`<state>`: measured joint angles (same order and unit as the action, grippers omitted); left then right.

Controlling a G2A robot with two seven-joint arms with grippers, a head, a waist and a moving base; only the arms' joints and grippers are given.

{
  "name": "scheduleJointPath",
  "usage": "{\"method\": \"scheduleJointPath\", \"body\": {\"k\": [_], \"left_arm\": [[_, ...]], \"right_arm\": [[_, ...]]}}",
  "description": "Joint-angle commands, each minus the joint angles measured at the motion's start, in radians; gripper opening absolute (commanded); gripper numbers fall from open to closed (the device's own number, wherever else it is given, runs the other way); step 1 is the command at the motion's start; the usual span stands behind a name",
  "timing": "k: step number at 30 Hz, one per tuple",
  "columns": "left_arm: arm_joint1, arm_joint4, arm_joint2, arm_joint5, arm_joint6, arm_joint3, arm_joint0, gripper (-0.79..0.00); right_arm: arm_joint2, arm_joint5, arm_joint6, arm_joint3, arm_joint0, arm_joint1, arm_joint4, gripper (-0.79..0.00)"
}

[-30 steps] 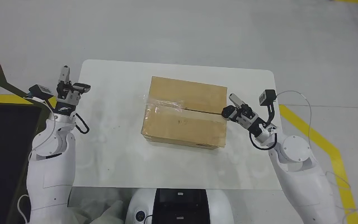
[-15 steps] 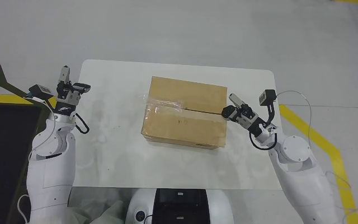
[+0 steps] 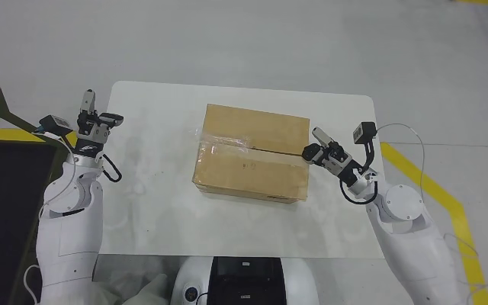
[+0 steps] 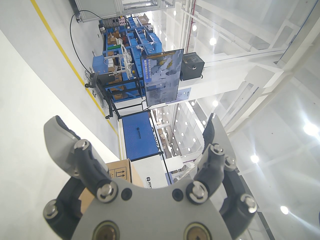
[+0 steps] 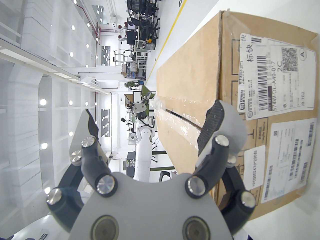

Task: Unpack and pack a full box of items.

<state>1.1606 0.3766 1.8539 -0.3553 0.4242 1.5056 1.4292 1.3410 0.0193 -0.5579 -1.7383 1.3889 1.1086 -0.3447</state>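
1. Task item. The brown rectangular cardboard box (image 3: 252, 152) sits closed on the white surface (image 3: 152, 206), near its middle. Its two top flaps meet at a seam (image 3: 278, 151) that runs along the long axis. We see a strip of crinkled clear tape (image 3: 223, 140) crossing the top at one end of the box. The opposite end face carries several white printed labels (image 5: 272, 76).

2. Right gripper (image 5: 152, 112). It sits just beside the labelled end of the box, level with the top edge. Its fingers are spread wide and grasp nothing. We cannot tell whether a fingertip touches the cardboard.

3. Left gripper (image 4: 135, 126). It is well apart from the box, out beyond the taped end, and points upward away from the surface. Its fingers are likewise spread wide and it carries nothing.

4. Change. Against the frames from a second and half a second ago, we find no difference. The box lies in the same place, and both arms hold the same pose with the same finger spread.
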Motion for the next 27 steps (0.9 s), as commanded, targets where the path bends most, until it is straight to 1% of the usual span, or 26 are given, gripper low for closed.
{"method": "scheduleJointPath", "body": {"k": [1,6,11,16,21,24,27], "left_arm": [[0.0,0.0,0.0,0.0,0.0,0.0,0.0,0.0],[0.0,0.0,0.0,0.0,0.0,0.0,0.0,0.0],[0.0,0.0,0.0,0.0,0.0,0.0,0.0,0.0],[0.0,0.0,0.0,0.0,0.0,0.0,0.0,0.0],[0.0,0.0,0.0,0.0,0.0,0.0,0.0,0.0],[0.0,0.0,0.0,0.0,0.0,0.0,0.0,0.0],[0.0,0.0,0.0,0.0,0.0,0.0,0.0,0.0]], "right_arm": [[-0.013,-0.019,0.024,-0.024,-0.007,0.003,-0.003,0.0],[-0.06,-0.022,0.024,-0.046,-0.041,0.013,-0.017,0.0],[-0.138,0.0,0.032,-0.043,-0.111,0.031,-0.051,0.0],[-0.266,0.025,0.045,0.021,-0.221,0.062,-0.059,0.0],[-0.387,0.023,0.062,0.098,-0.326,0.099,-0.075,0.0],[-0.435,0.027,0.066,0.132,-0.376,0.117,-0.066,0.0],[-0.459,0.03,0.058,0.162,-0.406,0.129,-0.067,0.0]]}}
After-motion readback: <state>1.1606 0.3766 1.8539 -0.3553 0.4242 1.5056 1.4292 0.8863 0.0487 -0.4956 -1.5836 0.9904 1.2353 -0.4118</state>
